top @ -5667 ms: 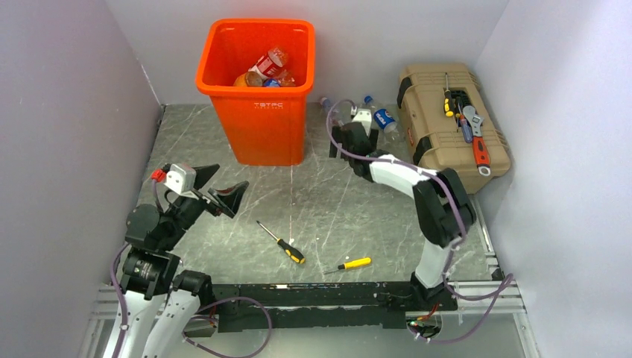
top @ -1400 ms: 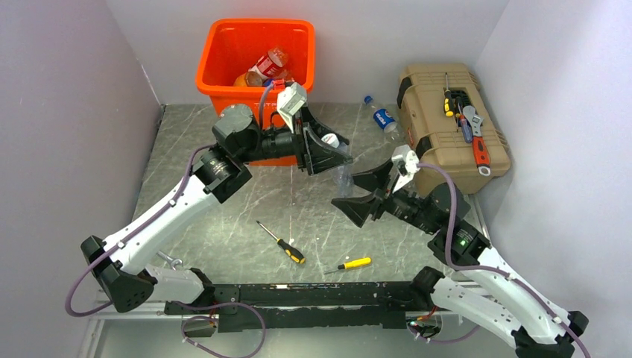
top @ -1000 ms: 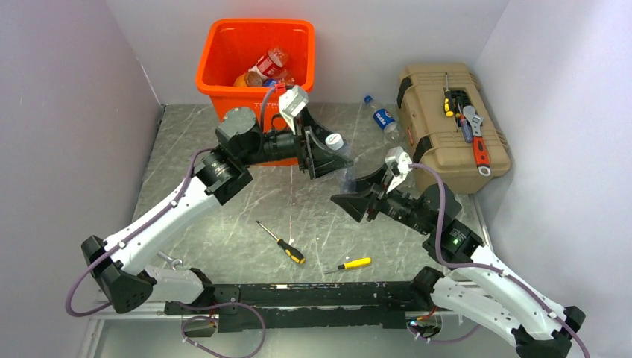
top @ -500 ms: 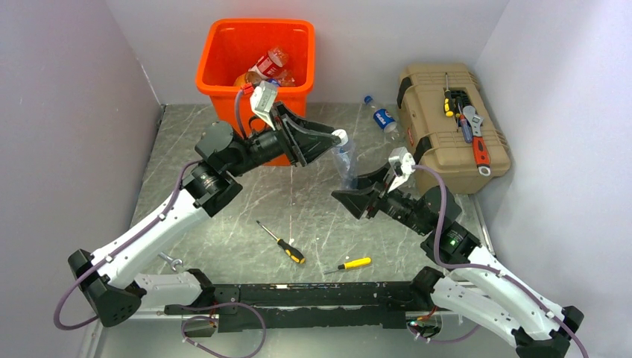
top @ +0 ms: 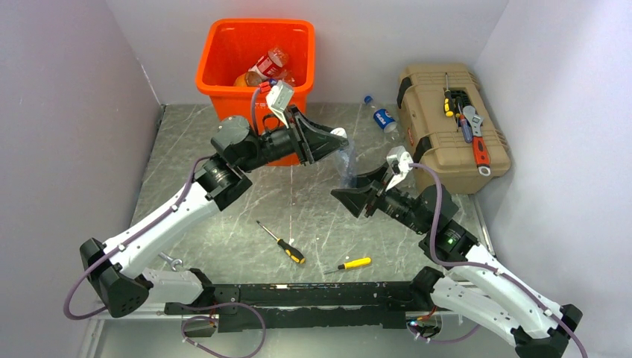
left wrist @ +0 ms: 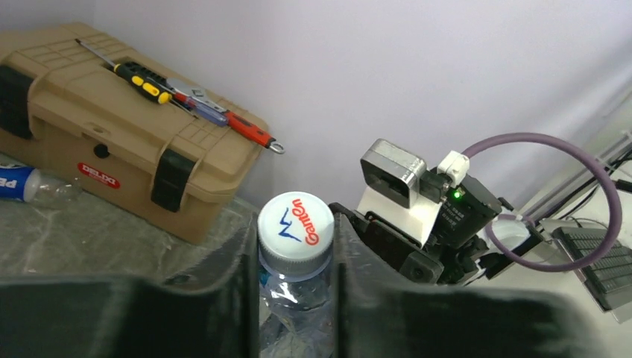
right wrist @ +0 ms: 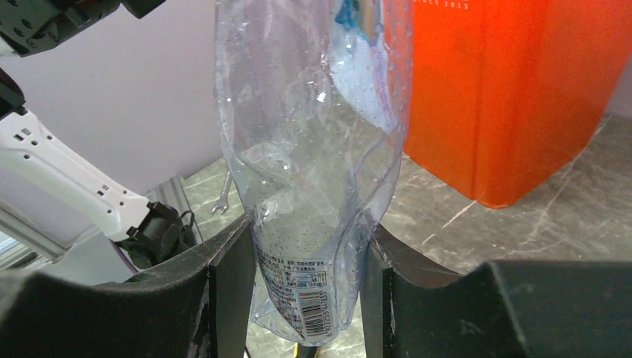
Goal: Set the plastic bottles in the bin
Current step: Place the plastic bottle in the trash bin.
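Yellow-handled screwdrivers [top: 282,242] lie nearest on the table [top: 223,201]. Beyond them the right gripper [right wrist: 309,246] is clamped on the lower body of a crushed clear bottle [right wrist: 313,149], held above the table; the left gripper [left wrist: 296,246] pinches its neck under the cap [left wrist: 295,220]. Farther back the bin [top: 231,101] holds perhaps three bottles [top: 267,66]; a blue-label bottle [top: 382,117] lies beside the toolbox [top: 447,127]

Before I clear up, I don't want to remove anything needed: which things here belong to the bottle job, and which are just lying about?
Job: clear bottle, gripped by left gripper and right gripper; blue-labelled bottle; bottles in bin; orange bin.
Lying about: tan toolbox; wrench on it; long screwdriver; short screwdriver.
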Available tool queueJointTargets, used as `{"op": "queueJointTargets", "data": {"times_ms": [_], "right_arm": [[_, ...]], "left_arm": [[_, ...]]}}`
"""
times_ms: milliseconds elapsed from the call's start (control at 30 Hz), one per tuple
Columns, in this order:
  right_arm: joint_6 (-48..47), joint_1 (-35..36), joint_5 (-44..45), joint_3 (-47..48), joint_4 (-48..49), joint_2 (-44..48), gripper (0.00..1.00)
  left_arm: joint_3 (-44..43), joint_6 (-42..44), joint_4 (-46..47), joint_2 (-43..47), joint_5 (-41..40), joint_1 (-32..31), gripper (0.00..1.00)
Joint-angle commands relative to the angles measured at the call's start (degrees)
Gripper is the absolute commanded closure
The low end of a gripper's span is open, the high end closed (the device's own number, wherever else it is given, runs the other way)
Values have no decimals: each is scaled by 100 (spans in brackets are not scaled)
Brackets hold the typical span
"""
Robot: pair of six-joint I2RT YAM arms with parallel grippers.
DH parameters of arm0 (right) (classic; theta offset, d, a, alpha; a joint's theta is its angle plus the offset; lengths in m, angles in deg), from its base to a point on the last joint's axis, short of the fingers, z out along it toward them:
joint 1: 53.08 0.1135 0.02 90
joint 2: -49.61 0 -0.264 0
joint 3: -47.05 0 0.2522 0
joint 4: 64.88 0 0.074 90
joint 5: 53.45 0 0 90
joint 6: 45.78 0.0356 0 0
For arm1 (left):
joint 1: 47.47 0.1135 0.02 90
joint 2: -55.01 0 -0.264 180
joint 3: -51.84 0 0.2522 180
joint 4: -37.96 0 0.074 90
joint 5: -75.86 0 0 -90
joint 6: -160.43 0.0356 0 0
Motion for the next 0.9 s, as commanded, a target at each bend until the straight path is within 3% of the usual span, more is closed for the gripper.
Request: {"op": "queueJointTargets", "data": {"times_ms": [0,33,100,200,233,500,733,867], "right_arm": [[-7,7,-23,28,387,32,72],[1,7,-34,42,369,23,71],[54,7,-96,91,277,-40,63],[106,7,-291,469,-202,-212,5],[107,7,-308,650,-403,-262,1],[-111,7,-497,1939,-2130,-61,0],[54,7,-823,2110,-2259,415,0],[26,7,137,1646,-2133,861,0]], "left_arm": [[-209,40,97,44,146,-16,88],[-213,72,90,46,158,-16,98],[-233,109,16,42,184,-16,100],[-396,275,-172,41,273,-16,100],[-507,409,-375,84,186,-16,100],[-1757,1895,-1591,336,-1055,10,100],[-2634,2903,-2042,165,-2208,92,100],[-2670,3741,-2024,146,-3205,332,100]]}}
